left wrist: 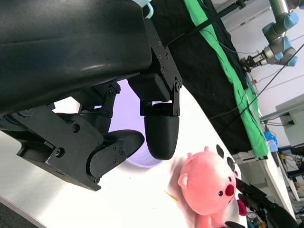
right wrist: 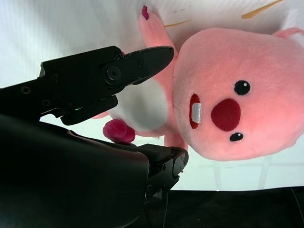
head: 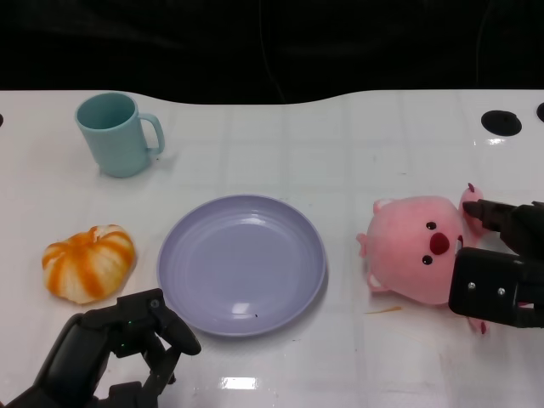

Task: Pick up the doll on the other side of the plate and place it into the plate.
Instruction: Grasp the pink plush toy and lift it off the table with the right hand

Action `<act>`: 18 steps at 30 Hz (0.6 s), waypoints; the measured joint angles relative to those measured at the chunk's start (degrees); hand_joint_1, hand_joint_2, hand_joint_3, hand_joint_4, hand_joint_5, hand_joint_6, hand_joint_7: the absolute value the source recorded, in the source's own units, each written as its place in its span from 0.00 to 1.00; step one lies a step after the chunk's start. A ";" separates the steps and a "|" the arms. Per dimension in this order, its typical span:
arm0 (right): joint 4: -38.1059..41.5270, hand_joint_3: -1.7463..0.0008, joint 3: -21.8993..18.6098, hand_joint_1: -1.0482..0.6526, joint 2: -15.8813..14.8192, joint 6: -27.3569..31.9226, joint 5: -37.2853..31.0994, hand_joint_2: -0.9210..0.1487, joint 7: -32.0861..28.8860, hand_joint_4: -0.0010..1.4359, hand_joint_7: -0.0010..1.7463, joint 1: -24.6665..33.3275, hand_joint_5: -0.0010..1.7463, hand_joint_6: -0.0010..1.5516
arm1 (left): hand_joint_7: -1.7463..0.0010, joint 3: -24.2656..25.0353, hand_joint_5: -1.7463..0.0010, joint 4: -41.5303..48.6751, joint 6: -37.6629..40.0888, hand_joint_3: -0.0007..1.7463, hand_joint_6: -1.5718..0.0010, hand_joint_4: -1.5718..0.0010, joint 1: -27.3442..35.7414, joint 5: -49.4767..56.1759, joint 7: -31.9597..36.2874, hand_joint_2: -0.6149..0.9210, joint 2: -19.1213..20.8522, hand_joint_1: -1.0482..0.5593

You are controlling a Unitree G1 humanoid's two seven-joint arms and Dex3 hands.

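The pink plush doll lies on the white table just right of the lavender plate, face up and apart from the rim. My right hand is at the doll's right side, with one finger above it and the thumb below, spread around its body. In the right wrist view the doll fills the frame, and a fingertip lies against its arm. My left hand rests near the front edge, left of the plate, fingers curled in on nothing. The left wrist view shows the doll beyond the plate.
A teal mug stands at the back left. An orange-and-white pumpkin toy lies left of the plate, just beyond my left hand. A thin yellow sliver lies in front of the doll. Black holes mark the table's far right.
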 measured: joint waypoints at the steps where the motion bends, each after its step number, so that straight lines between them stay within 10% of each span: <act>1: 0.67 0.98 0.25 0.22 -0.07 -0.23 0.18 0.00 0.06 0.04 0.01 -0.35 0.15 0.13 | 0.31 0.00 0.12 -0.05 0.00 0.58 0.48 0.52 0.02 0.00 0.00 0.78 0.00 0.55; 18: 22.38 0.95 3.67 0.22 2.46 -2.55 6.54 0.00 -1.30 0.06 0.00 -12.98 0.09 0.12 | 0.30 -0.26 0.12 -2.36 1.07 0.59 0.49 0.52 0.78 0.01 0.01 0.77 -0.07 0.56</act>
